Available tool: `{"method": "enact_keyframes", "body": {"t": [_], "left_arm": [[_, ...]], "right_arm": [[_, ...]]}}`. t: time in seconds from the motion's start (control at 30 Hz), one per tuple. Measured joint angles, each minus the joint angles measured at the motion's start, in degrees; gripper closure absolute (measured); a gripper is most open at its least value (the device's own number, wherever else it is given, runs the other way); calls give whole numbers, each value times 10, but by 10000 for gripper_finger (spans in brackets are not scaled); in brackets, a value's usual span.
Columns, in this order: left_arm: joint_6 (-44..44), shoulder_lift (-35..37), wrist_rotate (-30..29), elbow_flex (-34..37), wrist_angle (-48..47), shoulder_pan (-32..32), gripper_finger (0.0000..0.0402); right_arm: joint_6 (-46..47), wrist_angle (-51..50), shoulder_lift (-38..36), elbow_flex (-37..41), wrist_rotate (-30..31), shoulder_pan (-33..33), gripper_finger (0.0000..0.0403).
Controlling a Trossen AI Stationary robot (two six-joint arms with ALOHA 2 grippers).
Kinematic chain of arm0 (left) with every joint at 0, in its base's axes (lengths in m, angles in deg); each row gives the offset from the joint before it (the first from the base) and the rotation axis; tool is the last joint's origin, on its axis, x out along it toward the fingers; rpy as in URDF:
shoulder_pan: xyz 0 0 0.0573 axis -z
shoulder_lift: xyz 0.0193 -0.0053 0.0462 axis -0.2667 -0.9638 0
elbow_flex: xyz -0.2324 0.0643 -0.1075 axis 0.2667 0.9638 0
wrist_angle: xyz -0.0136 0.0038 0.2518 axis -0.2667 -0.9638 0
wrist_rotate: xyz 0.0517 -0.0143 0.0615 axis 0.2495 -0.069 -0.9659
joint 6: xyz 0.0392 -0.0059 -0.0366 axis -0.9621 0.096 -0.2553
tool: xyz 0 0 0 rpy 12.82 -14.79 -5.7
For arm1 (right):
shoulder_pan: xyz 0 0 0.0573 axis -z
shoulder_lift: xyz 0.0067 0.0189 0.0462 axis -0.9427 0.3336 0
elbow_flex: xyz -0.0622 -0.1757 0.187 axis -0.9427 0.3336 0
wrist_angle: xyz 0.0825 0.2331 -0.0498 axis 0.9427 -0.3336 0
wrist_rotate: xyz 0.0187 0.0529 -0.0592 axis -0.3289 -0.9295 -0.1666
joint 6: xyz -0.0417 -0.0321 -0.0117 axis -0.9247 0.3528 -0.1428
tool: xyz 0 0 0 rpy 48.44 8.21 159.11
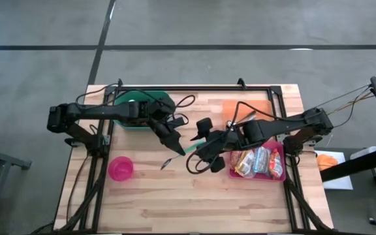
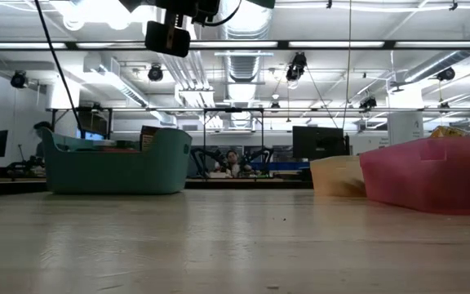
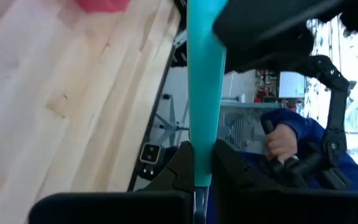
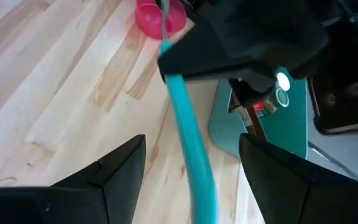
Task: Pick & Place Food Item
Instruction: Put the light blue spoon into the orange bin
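On the bench (image 1: 194, 196), the left hand (image 1: 177, 147) sits near the centre, its fingers clamped together on a teal utensil (image 1: 178, 154) whose metal tip points toward 7 o'clock, to the pink bowl (image 1: 121, 168). The handle runs toward 2 o'clock, into the gap of the right hand (image 1: 200, 147), whose fingers stand apart on either side of it; whether they touch it I cannot tell. In the left wrist view the teal handle (image 3: 205, 93) rises straight from between the dark fingers (image 3: 229, 168). The food packets (image 1: 258, 160) lie in the pink tray (image 1: 278, 176) at 3 o'clock from the right hand; their print is too small to read. A green bin (image 1: 142, 104) stands at 11 o'clock from the left hand, an orange box (image 1: 237, 108) at 1 o'clock. A person's hand (image 3: 281, 140) grips a control arm beyond the bench
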Motion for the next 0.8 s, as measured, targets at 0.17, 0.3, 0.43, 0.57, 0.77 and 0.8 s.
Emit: {"method": "enact_keyframes", "body": {"t": [0.17,0.3,0.43,0.57,0.77,0.8], "left_arm": [[-1,0,10,0,1,5,383],[-1,0,11,0,5,7,383],[-1,0,11,0,5,7,383],[-3,0,15,0,8,7,383],[-3,1,21,0,9,6,383],[-3,1,19,0,9,6,383]], "right_arm": [[2,-8,7,0,0,0,159],[2,-13,13,0,2,0,210],[0,-10,17,0,16,0,276],[-2,-18,16,-15,15,0,335],[-11,-26,16,-24,6,-1,360],[-8,-29,16,-24,7,-1,360]]}}
